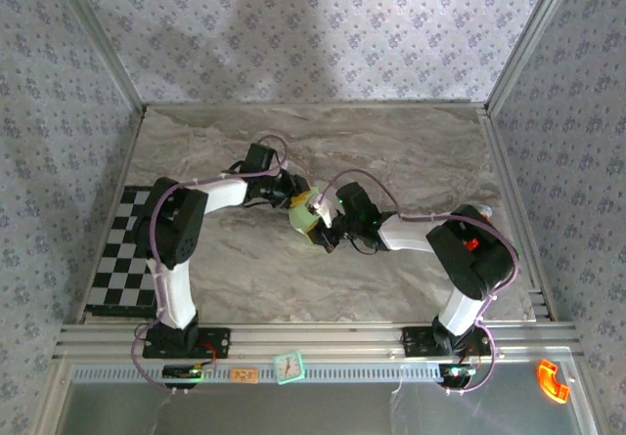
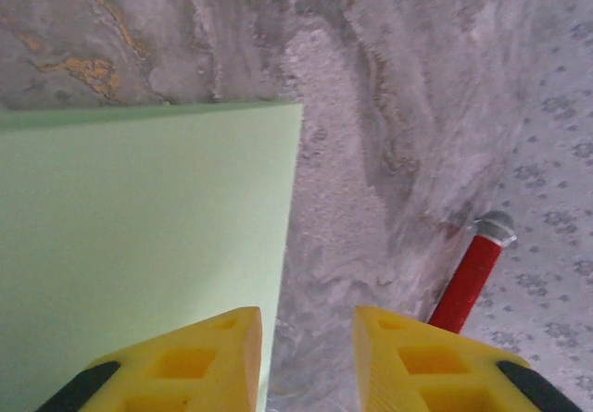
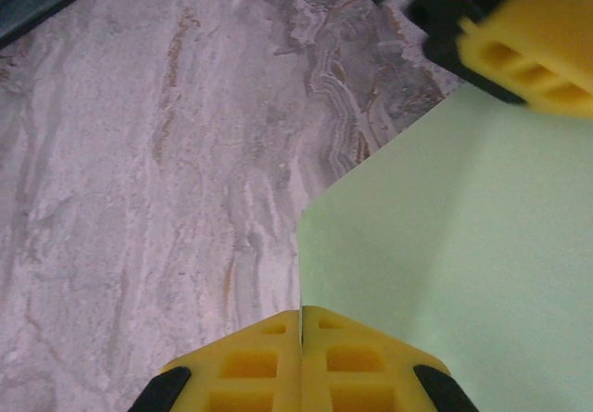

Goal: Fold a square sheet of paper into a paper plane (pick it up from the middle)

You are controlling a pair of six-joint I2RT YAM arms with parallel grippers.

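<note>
The square sheet of paper (image 1: 304,218) is pale green and sits lifted between the two arms at the table's middle. My right gripper (image 3: 301,318) is shut, with the edge of the paper (image 3: 463,245) running into the seam between its yellow fingers. My left gripper (image 2: 308,324) stands open, bare marble showing in the gap. The paper (image 2: 139,245) lies to the left of that gap, its straight edge ending at the left finger (image 2: 199,361). In the right wrist view, the left gripper's yellow finger (image 3: 537,42) hangs over the paper's far corner.
A black-and-white checkered mat (image 1: 122,249) lies at the table's left edge. A red rod with a metal tip (image 2: 468,282) stands at the right in the left wrist view. Patterned walls enclose the table. A small green-framed clock (image 1: 289,367) and an orange piece (image 1: 553,381) sit on the front rail.
</note>
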